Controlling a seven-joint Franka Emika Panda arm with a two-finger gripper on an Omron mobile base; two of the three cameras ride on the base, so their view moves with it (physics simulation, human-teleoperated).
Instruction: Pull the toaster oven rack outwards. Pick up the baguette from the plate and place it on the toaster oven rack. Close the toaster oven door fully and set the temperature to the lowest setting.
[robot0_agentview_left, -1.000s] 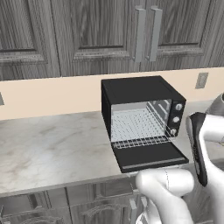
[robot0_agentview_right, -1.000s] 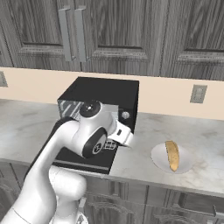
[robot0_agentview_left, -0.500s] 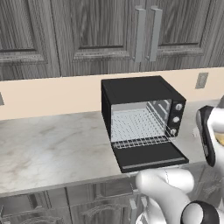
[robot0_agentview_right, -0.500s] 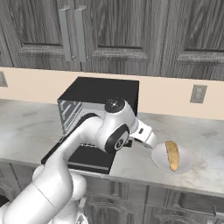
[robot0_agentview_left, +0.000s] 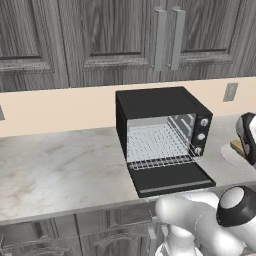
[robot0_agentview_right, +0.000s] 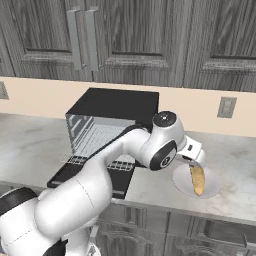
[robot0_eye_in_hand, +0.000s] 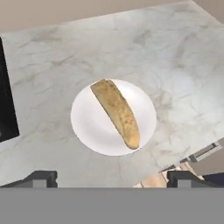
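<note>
The black toaster oven (robot0_agentview_left: 160, 107) (robot0_agentview_right: 112, 107) stands on the counter with its door (robot0_agentview_left: 172, 180) (robot0_agentview_right: 90, 177) dropped flat. The wire rack (robot0_agentview_left: 157, 150) (robot0_agentview_right: 95, 147) reaches a little past the cavity's front. To the oven's right a white plate (robot0_agentview_right: 212, 187) (robot0_eye_in_hand: 87, 127) carries the tan baguette (robot0_agentview_right: 197, 180) (robot0_eye_in_hand: 117, 111). My gripper (robot0_agentview_right: 193, 159) (robot0_eye_in_hand: 113, 178) hovers above the plate, open, its fingertips (robot0_eye_in_hand: 41, 178) set wide apart with nothing between them. In the hand view the baguette lies diagonally on the plate. The left base view catches the hand at the right edge.
Three knobs (robot0_agentview_left: 200, 136) run down the oven's right front. Marble counter (robot0_agentview_left: 60, 160) stretches left of the oven. Dark cabinets (robot0_agentview_right: 130, 40) hang above, with a wall outlet (robot0_agentview_right: 226, 107) behind the plate. The counter's front edge lies close to the plate.
The arm has swung right, from in front of the oven to above the plate. The gripper stayed open. Oven, rack and baguette have not moved.
</note>
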